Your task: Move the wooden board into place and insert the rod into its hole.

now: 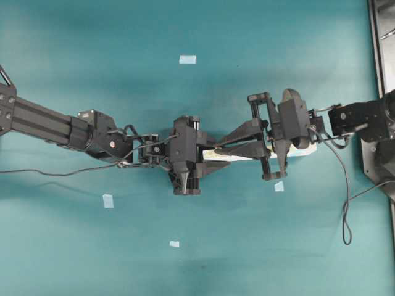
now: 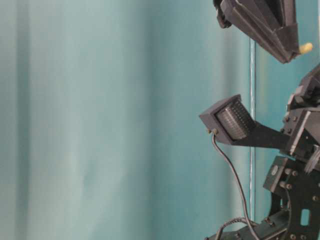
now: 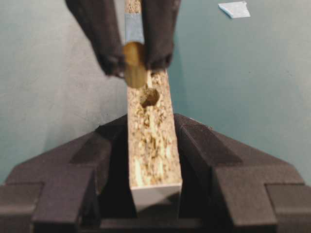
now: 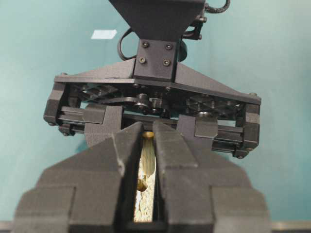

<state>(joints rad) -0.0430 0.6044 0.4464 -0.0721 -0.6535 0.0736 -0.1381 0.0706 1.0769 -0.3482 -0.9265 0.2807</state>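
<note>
The wooden board (image 3: 151, 145) is standing on its narrow edge between the jaws of the left gripper (image 3: 154, 160), which are clamping its two flat white faces near one end. In the overhead view the board is lying along the middle of the table (image 1: 92, 259), running from the left gripper towards the right one, with most of its length hidden under the arms.

It looks stiff and fairly light — a plank that will not bend. Its upturned edge is raw, crumbly chipboard, so the rim of the hole (image 3: 149, 97) could flake if struck off-centre. Gripping across the smooth faces close to the hole, as the left gripper is doing, seems the steadiest hold.

The rod (image 3: 134, 63) is a short tan peg, rigid, light and smooth enough to slip or tilt. The right gripper (image 3: 133, 56) is pinching it at its upper part, fingers closed on it, leaving the lower end free. In the left wrist view that free end is hanging just beyond the hole, close above the edge and not yet inside; how much height remains I cannot tell.

The board is pale cream on its faces, speckled tan and brown on the edge, and the hole is showing as a dark round pit.
</note>
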